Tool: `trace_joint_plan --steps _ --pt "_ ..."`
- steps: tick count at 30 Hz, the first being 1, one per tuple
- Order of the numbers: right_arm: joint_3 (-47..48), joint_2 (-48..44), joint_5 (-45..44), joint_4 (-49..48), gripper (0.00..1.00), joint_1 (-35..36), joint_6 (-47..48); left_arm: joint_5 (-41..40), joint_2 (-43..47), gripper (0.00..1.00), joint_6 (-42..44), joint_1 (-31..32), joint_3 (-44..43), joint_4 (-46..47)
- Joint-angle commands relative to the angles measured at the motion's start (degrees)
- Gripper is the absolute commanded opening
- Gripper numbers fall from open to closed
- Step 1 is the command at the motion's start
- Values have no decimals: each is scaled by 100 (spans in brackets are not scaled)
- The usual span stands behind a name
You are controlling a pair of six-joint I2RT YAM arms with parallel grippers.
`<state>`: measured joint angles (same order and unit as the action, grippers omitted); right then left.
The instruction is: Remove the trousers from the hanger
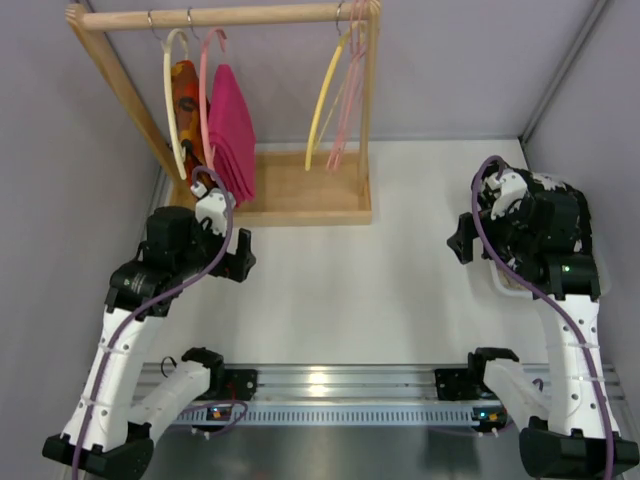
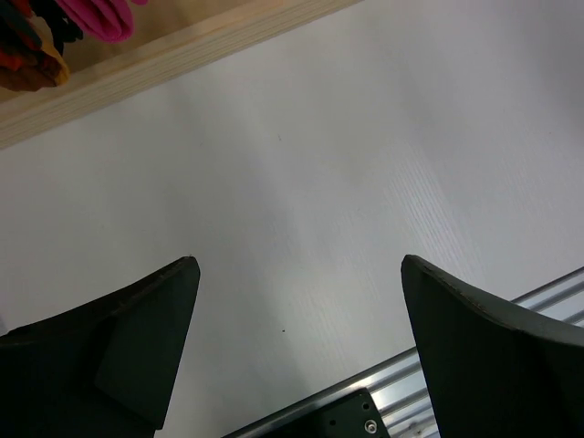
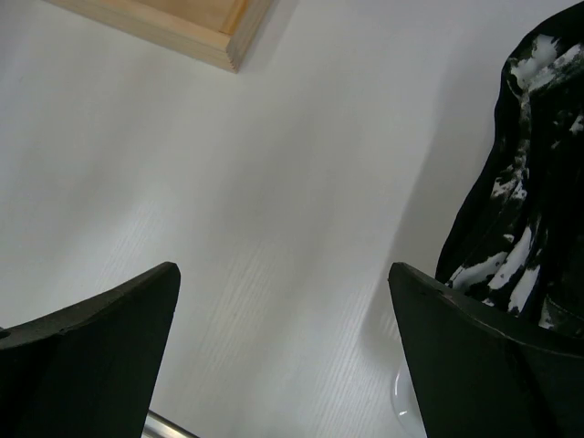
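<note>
My top camera sits above and behind my arm bases and looks down toward the far side from well away, so it takes in the whole table (image 1: 400,270), with the wooden rack base (image 1: 300,195) at the far left. My left wrist camera looks from close over the table, past my left gripper (image 2: 297,265), to this base. My right wrist camera, past my right gripper (image 3: 283,269), catches only one corner of it. All three views share base and table.

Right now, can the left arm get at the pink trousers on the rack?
Probably yes. The left gripper is open just in front of the rack base, with the trousers hanging right ahead and nothing between them. The orange patterned garment hangs close beside them, so it might snag.
</note>
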<state>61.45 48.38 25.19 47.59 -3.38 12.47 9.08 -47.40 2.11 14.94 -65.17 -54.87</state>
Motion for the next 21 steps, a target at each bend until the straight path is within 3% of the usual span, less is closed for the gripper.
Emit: trace_joint_plan --steps 1,5,7,10,21 --pt "34 -22 83 -31 100 39 98 23 108 99 87 -44 -610 -32" --pt "34 22 83 -31 99 39 80 1110 -129 99 325 -35 -1366 -366" --pt "60 49 109 -13 99 39 89 1917 -269 99 185 -35 -1778 -375" --pt "104 136 153 -4 99 39 80 2395 -770 95 -193 -35 -2271 -314" --pt "130 163 127 22 99 30 89 1404 -2633 88 -2143 -175 -5170 934"
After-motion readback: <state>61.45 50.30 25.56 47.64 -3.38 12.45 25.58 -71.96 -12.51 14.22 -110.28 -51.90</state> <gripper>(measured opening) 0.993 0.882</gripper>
